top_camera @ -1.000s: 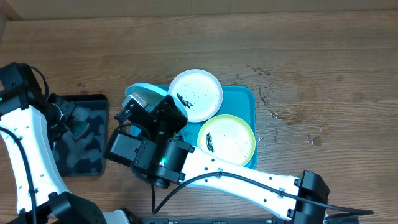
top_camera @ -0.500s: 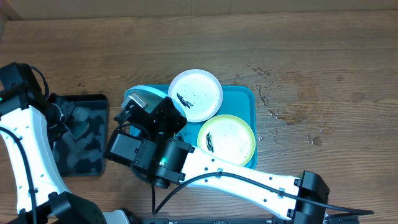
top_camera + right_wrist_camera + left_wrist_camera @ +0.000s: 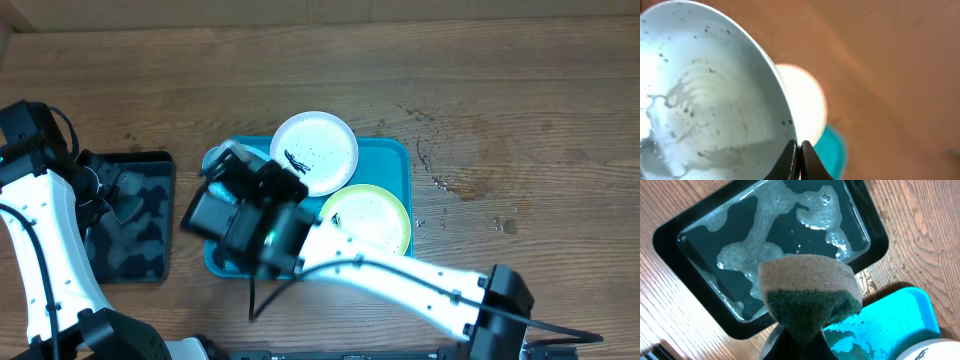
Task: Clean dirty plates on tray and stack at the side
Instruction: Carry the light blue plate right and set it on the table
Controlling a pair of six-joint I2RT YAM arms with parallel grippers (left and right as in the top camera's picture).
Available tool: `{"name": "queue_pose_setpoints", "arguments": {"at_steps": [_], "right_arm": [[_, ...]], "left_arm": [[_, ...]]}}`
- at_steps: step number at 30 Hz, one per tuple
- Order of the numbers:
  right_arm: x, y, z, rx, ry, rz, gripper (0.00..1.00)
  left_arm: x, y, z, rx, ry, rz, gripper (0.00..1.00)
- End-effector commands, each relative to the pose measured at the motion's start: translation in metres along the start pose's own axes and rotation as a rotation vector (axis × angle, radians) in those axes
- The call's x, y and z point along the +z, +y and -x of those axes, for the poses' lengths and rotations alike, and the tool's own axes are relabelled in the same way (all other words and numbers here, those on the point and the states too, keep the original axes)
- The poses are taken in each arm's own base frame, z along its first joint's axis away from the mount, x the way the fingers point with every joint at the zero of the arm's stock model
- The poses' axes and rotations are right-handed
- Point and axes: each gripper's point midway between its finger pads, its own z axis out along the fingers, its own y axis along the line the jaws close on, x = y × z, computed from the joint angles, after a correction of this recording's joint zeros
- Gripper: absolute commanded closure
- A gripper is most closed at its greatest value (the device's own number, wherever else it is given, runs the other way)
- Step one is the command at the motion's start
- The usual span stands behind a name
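Note:
My right gripper is shut on the rim of the light blue plate and holds it tilted above the left end of the turquoise tray. Wet smears and dark specks show on the plate. From overhead, only the plate's edge shows beside my blurred right arm. The white plate and the yellow-green rimmed plate lie on the tray, both with black smears. My left gripper is shut on a brown and green sponge over the black tray.
A small black tray of soapy water sits left of the turquoise tray; it also shows in the overhead view. Bare wooden table lies to the right and at the back, with wet spots right of the tray.
My right arm has moved down a little with the light blue plate and is motion-blurred. The left arm, sponge and the other two plates have not moved.

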Motion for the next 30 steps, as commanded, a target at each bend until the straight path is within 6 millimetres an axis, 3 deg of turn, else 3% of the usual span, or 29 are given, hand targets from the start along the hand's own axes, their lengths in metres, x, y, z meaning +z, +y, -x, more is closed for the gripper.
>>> {"name": "queue_pose_setpoints", "arguments": {"at_steps": [1,4,7,8,11,13,16,21,26,30], "right_arm": [[0.023,-0.025,-0.004,0.386,0.150,0.250,0.96],[0.041,-0.050,-0.015,0.567,0.284,0.496,0.96],[0.060,-0.090,-0.037,0.717,0.408,0.673,0.96],[0.074,-0.121,-0.061,0.804,0.474,0.657,0.96],[0.095,-0.168,-0.105,0.878,0.548,0.586,0.96],[0.113,-0.211,-0.150,0.958,0.597,0.523,0.96],[0.126,-0.248,-0.191,1.072,0.630,0.456,0.96],[0.148,-0.291,-0.254,1.235,0.633,0.354,0.96],[0.167,-0.314,-0.288,1.312,0.588,0.274,0.96],[0.174,-0.320,-0.313,1.355,0.617,0.175,0.96]], "left_arm": [[-0.003,-0.006,-0.003,0.032,0.016,-0.037,0.96],[-0.003,-0.012,-0.006,0.069,0.034,-0.075,0.96],[-0.003,-0.016,-0.007,0.085,0.042,-0.096,0.96],[-0.004,-0.018,-0.009,0.099,0.050,-0.110,0.96],[-0.004,-0.021,-0.010,0.098,0.059,-0.124,0.96],[-0.003,-0.025,-0.015,0.112,0.072,-0.134,0.96],[0.000,-0.031,-0.021,0.136,0.075,-0.139,0.96],[0.008,-0.042,-0.029,0.168,0.086,-0.162,0.96],[0.017,-0.059,-0.044,0.263,0.108,-0.227,0.96],[0.018,-0.069,-0.051,0.323,0.105,-0.240,0.96]]}}
